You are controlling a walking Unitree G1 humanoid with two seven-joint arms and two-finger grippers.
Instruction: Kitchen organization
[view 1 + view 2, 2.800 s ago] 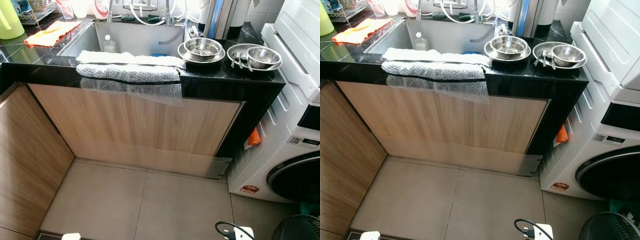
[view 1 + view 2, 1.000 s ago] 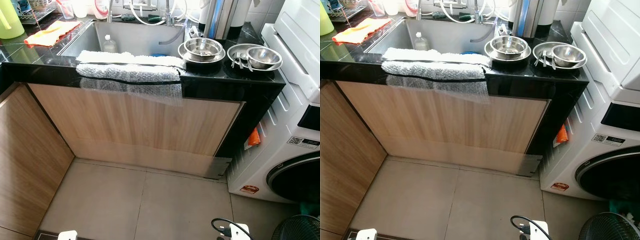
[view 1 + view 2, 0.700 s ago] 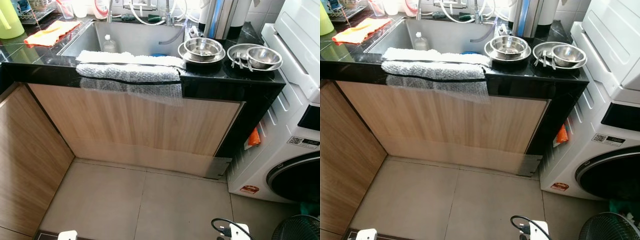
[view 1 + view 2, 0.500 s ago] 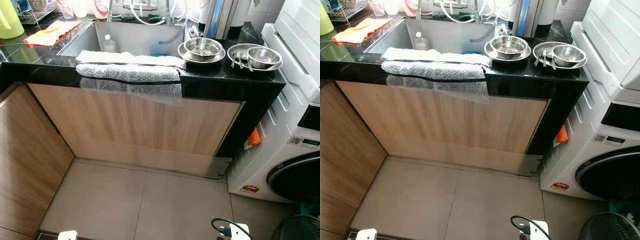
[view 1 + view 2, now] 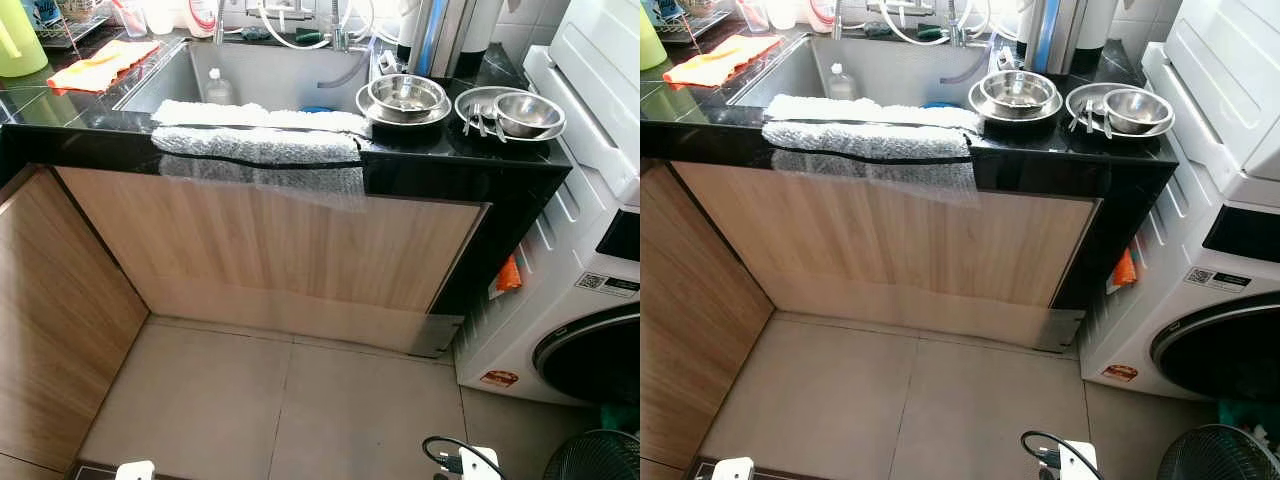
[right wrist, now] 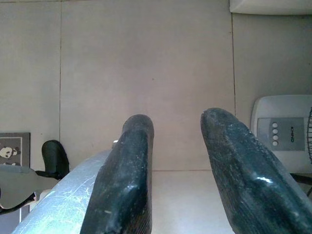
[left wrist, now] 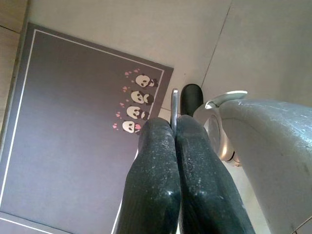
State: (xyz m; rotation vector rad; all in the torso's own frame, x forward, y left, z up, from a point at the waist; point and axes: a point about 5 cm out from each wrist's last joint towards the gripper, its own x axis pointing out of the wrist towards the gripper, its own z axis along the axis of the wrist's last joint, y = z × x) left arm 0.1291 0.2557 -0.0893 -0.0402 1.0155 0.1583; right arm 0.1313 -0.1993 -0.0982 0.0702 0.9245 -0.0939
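The left gripper hangs over a dark panda mat, squeezing a thin metal utensil. The right gripper hangs over the floor, fingers apart and empty.

The black counter carries two stacks of steel bowls beside the sink, a white towel over its front edge, and an orange cloth.

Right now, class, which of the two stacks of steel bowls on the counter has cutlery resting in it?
The stack nearer the washing machine: the right-hand steel bowls have utensils lying across the wide lower dish. The left-hand steel bowls, beside the sink, hold none.
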